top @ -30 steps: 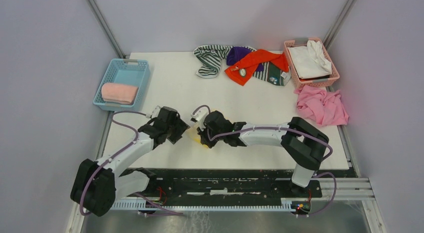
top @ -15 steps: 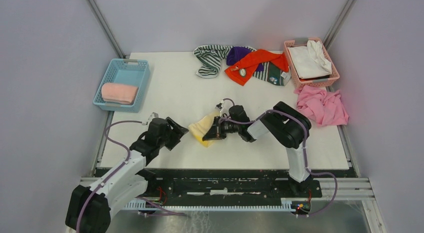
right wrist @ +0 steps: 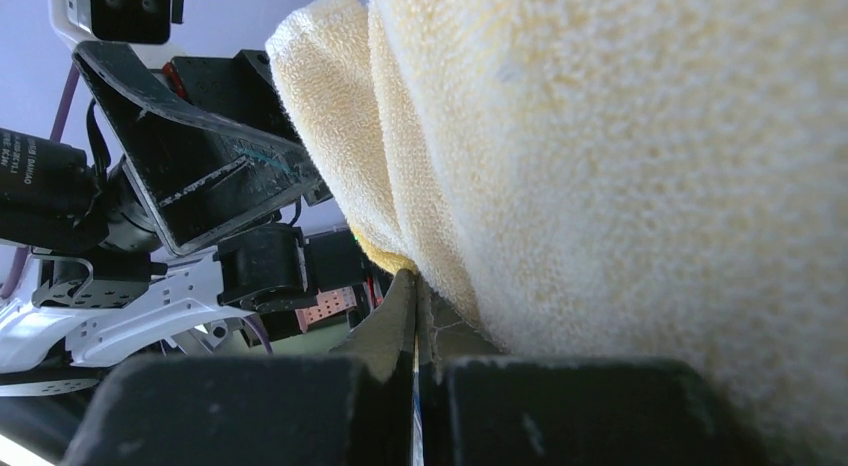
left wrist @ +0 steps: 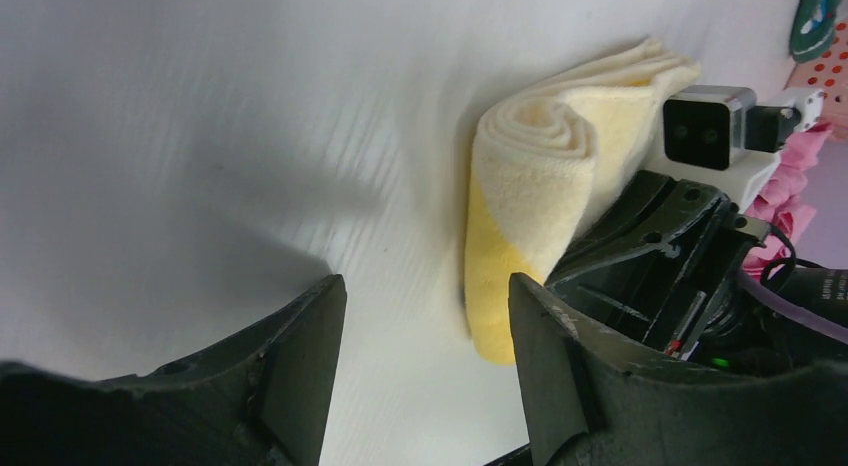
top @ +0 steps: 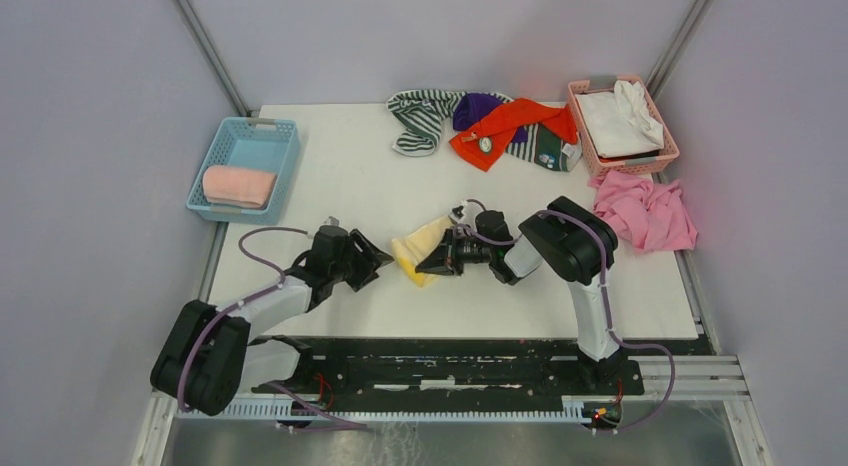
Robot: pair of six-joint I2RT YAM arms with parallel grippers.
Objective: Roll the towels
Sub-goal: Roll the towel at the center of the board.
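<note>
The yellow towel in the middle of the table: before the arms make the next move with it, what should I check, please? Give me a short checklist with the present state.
1. The yellow towel is rolled: only partly, a spiral shows at its end.
2. The right gripper has it: ok, jaws shut on a fold of the towel.
3. The left gripper is free: ok, open, nothing between its fingers.
4. The blue basket has room, if the roll goes there: ok, one pink roll lies at its near end, the far half is bare.
5. The roll will stay tight when moved: cannot tell.
</note>
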